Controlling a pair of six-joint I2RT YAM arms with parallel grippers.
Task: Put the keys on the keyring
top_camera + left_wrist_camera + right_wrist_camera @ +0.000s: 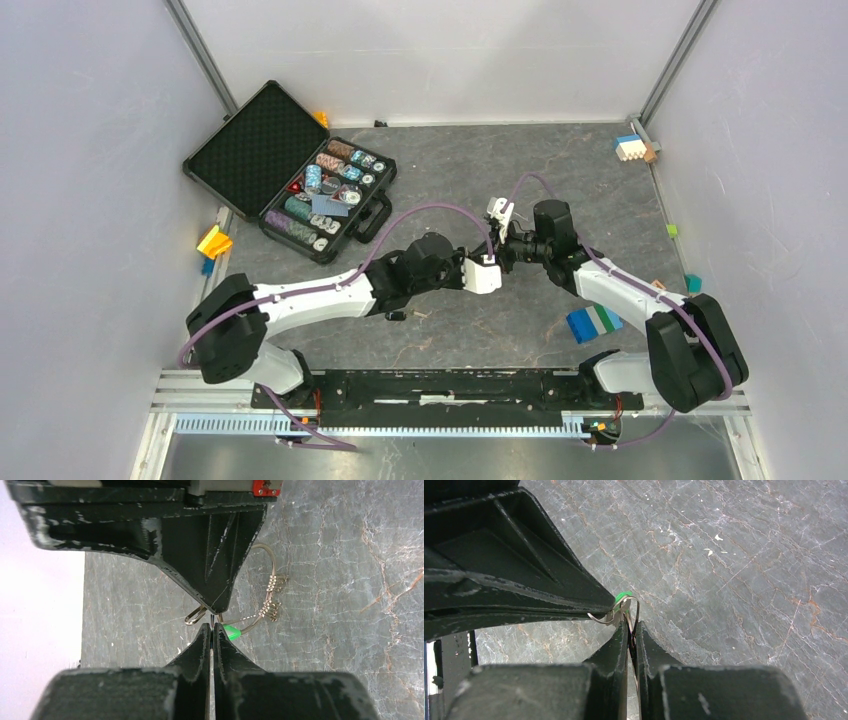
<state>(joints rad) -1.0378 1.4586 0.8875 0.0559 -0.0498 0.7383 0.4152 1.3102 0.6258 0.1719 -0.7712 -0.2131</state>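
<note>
**Overhead and wrist views.** The two arms met tip to tip above the middle of the grey marbled worktop (450, 180).

- **Left jaws:** these were pressed fully together. The bright green head of the green key (232, 631) lay against one fingertip (220, 636). Whether the key's blade was clamped between them could not be told.
- **Right jaws:** these were closed on the thin silver wire of the keyring (270, 560), which ran edge-on between its fingers (620, 639).
- **Keyring:** the ring was held clear of the worktop and arched out beside the right jaws. It carried a cluster of small metal coils (274, 592).
- **Surroundings:** an open black case (250, 140) holding poker chips (320, 195) lay at far left. A blue-green block (592, 322) lay near the right arm.
</note>
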